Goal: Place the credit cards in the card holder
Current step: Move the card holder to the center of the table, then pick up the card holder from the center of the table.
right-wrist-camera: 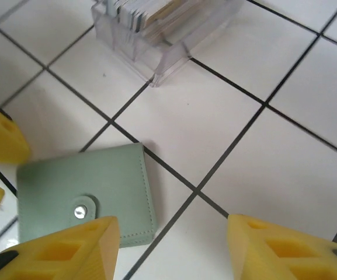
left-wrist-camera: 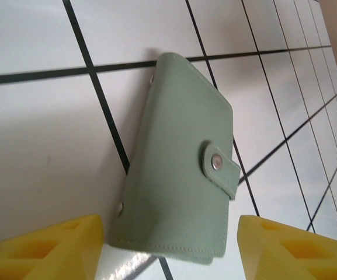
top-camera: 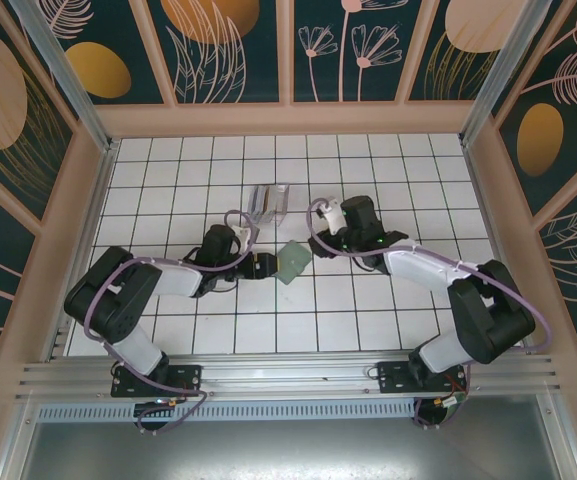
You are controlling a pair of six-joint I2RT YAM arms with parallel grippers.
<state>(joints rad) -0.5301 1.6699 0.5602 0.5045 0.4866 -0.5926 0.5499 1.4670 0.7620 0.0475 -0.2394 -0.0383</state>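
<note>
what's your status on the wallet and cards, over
Left gripper open, straddling wallet. Right gripper open beside it. Wallet snapped shut, on table. Cards in clear box.

The top camera looks steeply down from above and behind the near edge across the whole table, while both wrist cameras look down from close by, sharing the card holder.
</note>
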